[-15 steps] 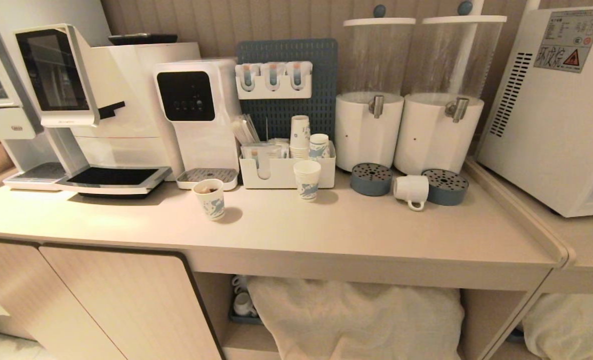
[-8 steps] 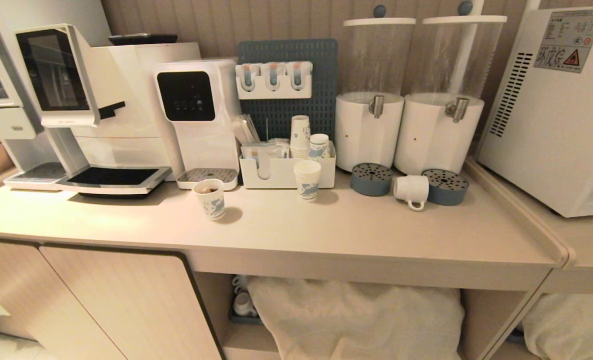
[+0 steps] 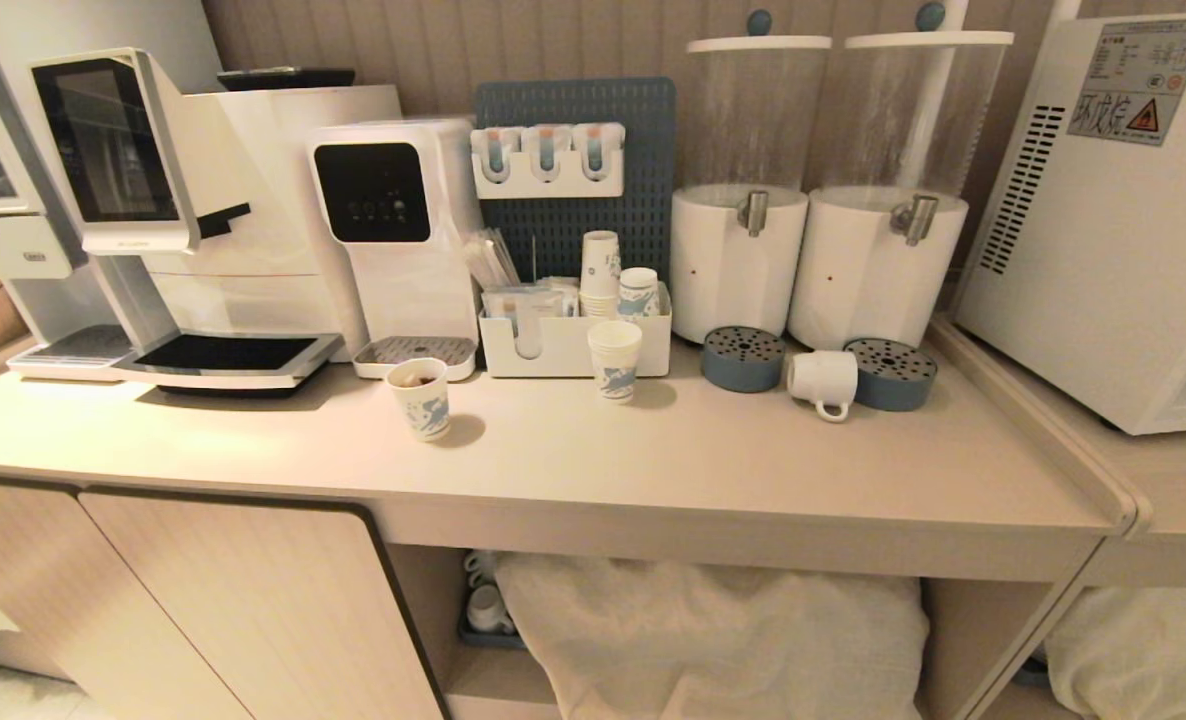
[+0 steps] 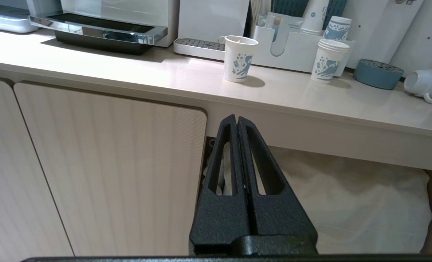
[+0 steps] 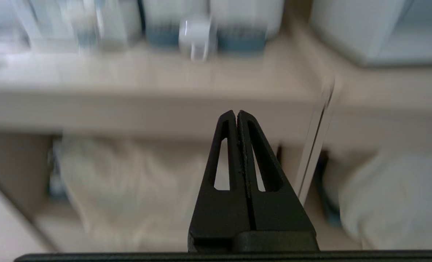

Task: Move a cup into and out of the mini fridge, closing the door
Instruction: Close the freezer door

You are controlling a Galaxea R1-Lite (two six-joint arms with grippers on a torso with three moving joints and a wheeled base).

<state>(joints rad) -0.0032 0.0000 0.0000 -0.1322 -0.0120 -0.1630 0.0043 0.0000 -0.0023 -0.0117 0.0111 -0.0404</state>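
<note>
Fingers of left gripper (image 4: 237,118) and right gripper (image 5: 236,112): clenched, empty, held below counter (image 3: 713,470) level. Cup (image 3: 822,381): lying sideways between two blue discs. Mini fridge (image 3: 1093,230): far right. Handle-side approach is advised, fingers first parted.

Bare counter (image 3: 713,470) in front of cup (image 3: 823,382), cup wedged between two blue drip trays (image 3: 743,358); dispensers (image 3: 738,260) close behind; paper cups (image 3: 615,360) left; fridge (image 3: 1103,220) walls right
</note>
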